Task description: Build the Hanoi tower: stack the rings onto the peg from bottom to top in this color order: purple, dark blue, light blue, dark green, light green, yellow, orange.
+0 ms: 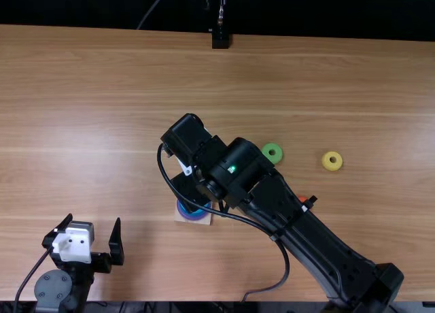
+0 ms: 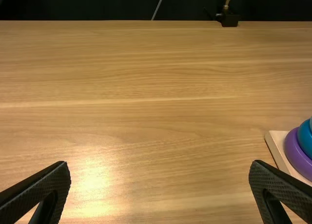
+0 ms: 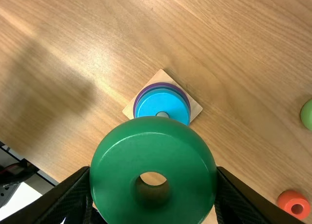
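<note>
The left gripper stands open at the near left of the table; in the left wrist view the left gripper has nothing between its fingers. Over the peg's square base is the right gripper, partly hiding it. In the right wrist view the right gripper is shut on the dark green ring, held above and to one side of the peg. A light blue ring lies over the purple ring on the wooden base.
Loose on the table lie the light green ring and yellow ring, right of the base. An orange ring is partly covered by the right arm. A black stand is at the far edge.
</note>
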